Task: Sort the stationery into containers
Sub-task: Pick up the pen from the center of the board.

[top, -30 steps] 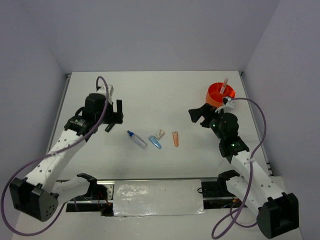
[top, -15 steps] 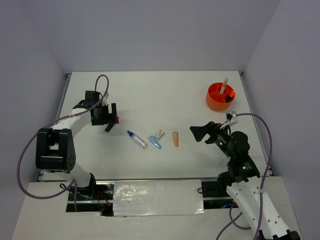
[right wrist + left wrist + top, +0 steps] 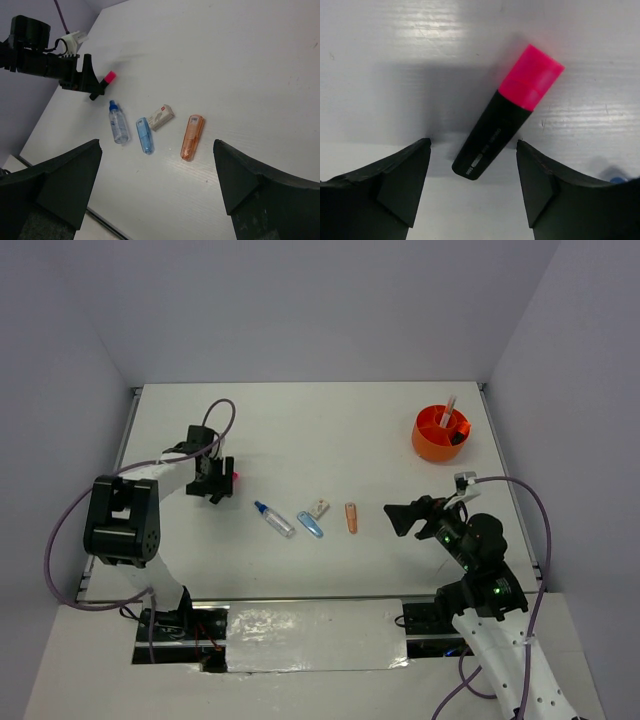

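A black highlighter with a pink cap (image 3: 512, 107) lies on the white table. My left gripper (image 3: 473, 144) stands open low over it. The highlighter's black end sits between the two fingers, and neither finger touches it. In the top view that gripper (image 3: 216, 487) is at the left and the pink cap (image 3: 236, 477) pokes out beside it. My right gripper (image 3: 157, 145) hangs open and empty above a row of stationery: a blue-capped clear tube (image 3: 118, 125), a blue clip (image 3: 144, 135), a whitish block (image 3: 162, 117) and a peach piece (image 3: 192, 136). The orange tub (image 3: 425, 447) stands at the far right.
A white stick and a dark item poke out of the tub's compartments. In the top view the row of small items (image 3: 310, 525) lies mid-table, between the two arms. Grey walls close in the table on three sides. Cables loop from both arms.
My left gripper has settled lower and nearer over the pink-capped highlighter. My right gripper has drawn back from beside the orange tub toward the near edge, right of the peach piece.
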